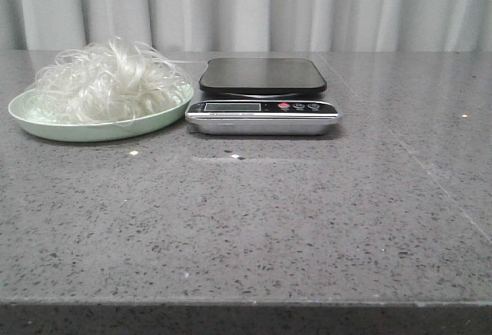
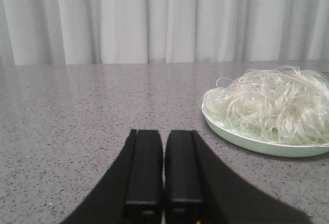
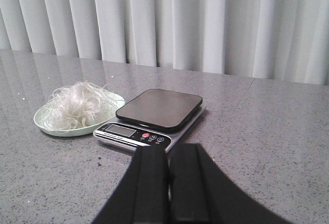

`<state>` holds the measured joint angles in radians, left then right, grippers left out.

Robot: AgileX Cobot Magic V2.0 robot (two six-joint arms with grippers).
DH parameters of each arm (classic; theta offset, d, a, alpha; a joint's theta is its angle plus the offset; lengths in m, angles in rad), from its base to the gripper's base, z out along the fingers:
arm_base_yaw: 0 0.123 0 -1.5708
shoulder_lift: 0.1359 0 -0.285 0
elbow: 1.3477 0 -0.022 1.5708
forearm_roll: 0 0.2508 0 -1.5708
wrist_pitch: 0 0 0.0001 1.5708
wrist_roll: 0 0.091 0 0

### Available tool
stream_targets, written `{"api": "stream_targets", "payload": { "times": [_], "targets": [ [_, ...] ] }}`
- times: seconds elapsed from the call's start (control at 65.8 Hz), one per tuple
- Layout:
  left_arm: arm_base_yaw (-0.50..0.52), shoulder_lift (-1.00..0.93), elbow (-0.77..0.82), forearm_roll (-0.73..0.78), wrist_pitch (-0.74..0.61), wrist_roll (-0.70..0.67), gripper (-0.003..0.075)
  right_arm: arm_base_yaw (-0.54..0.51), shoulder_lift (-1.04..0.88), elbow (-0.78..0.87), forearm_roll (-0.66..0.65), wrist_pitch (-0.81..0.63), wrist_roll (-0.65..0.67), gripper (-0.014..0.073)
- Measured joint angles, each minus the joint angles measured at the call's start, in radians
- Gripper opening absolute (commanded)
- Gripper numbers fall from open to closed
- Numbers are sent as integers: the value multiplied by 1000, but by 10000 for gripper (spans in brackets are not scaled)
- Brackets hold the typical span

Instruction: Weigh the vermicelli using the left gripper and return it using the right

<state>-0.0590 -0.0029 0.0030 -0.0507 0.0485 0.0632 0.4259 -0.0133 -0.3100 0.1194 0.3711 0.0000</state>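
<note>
Vermicelli (image 1: 108, 81) heaped on a pale green plate (image 1: 100, 129), just left of the empty scale (image 1: 263, 97) on the grey worktop (image 1: 246, 220).
The glossy, translucent white strands curl in a loose mound. Left hand (image 2: 164, 201) and right hand (image 3: 168, 203) both sit pressed closed, holding nothing.
</note>
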Motion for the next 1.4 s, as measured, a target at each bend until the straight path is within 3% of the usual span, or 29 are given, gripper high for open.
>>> {"api": "stream_targets", "payload": {
  "times": [0.517,0.821,0.927,1.14,1.398],
  "targets": [
    [0,0,0,1,0,0,127,-17,0,0,-26,-8,0,167],
    [0,0,0,1,0,0,127,-300,0,129,-60,-93,0,167],
    [0,0,0,1,0,0,127,-397,0,223,-60,-193,0,167],
    [0,0,0,1,0,0,127,-422,0,334,-60,-415,0,167],
    [0,0,0,1,0,0,127,-422,0,337,-60,-442,0,167]
  ]
}}
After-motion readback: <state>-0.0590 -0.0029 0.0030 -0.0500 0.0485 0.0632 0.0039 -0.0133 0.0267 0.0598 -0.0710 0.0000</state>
